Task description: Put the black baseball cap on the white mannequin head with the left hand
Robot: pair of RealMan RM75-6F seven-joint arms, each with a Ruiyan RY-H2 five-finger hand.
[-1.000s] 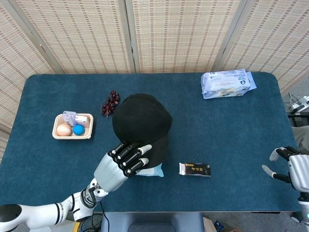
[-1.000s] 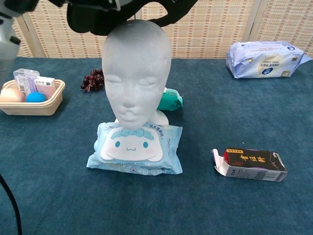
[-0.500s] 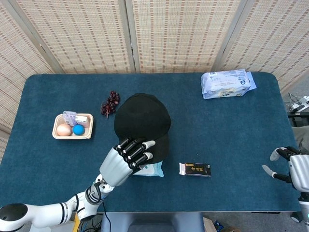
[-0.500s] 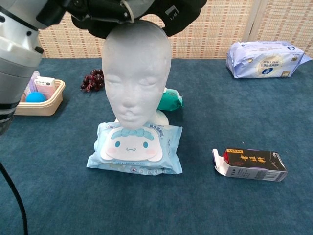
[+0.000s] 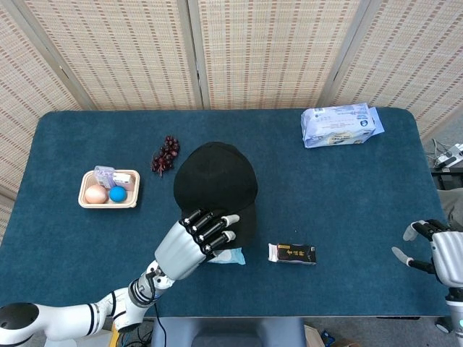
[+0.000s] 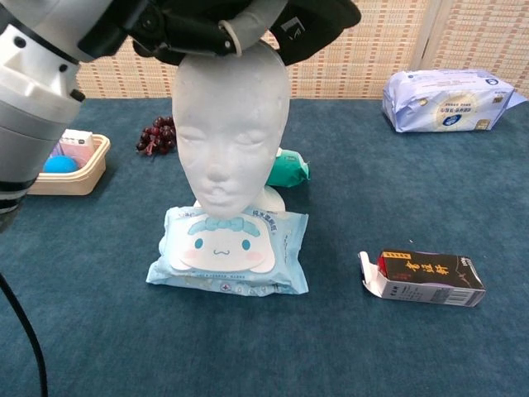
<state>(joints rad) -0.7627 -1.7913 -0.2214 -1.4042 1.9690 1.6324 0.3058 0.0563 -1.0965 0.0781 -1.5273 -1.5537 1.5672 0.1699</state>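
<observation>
The left hand (image 5: 205, 233) grips the black baseball cap (image 5: 215, 188) by its near edge, fingers curled over the brim side, and the cap sits right over the crown of the white mannequin head (image 6: 231, 124). From the chest view the cap is low on the top of the skull, one dark flap jutting out to the right past the temple, while the face below is fully bare. From the head view the cap hides the mannequin completely, its long axis running from the hand at the near side away toward the far edge of the table (image 5: 347, 210), dome at the far end. So what matters is straight down: the cap lies directly above and on the head, and the left hand, the nearer one by far, has it. Whether it is fully seated I cannot tell. The right hand (image 5: 434, 249) waits well off at the table's right edge, fingers spread, holding nothing. The mannequin stands at the back of a pale blue wet-wipe pack (image 6: 228, 249). Containers: one beige tray (image 5: 90, 202) at the left holds an egg (image 5: 95, 193), a blue ball (image 5: 117, 194) and small boxed items. A small dark carton (image 6: 423, 277) lies on its side, end flap open, contents not visible.
</observation>
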